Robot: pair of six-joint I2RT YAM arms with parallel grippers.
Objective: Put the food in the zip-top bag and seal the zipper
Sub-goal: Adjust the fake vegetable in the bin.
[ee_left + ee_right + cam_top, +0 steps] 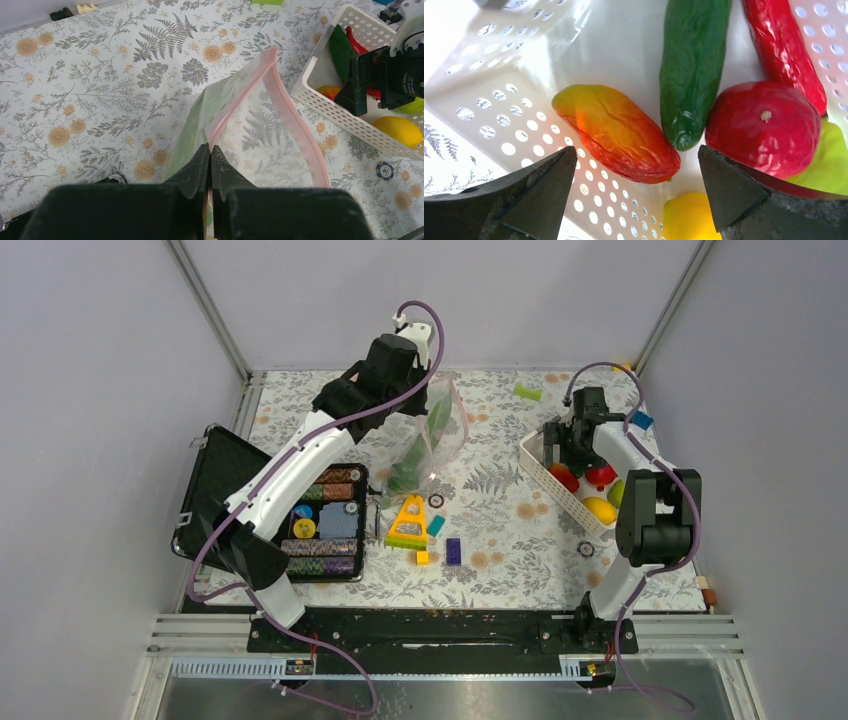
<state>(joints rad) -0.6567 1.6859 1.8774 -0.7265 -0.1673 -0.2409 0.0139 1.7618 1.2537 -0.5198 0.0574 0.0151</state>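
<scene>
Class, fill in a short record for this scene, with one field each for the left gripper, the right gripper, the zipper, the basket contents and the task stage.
left gripper: shut, pinching the mouth edge of the zip-top bag
right gripper: open, low inside the white basket, above the food
zipper: unsealed, mouth gaping
basket contents: orange-red piece, green cucumber, round red fruit, long red piece, yellow piece
task stage: these pieces not yet bagged; bag not sealed
</scene>
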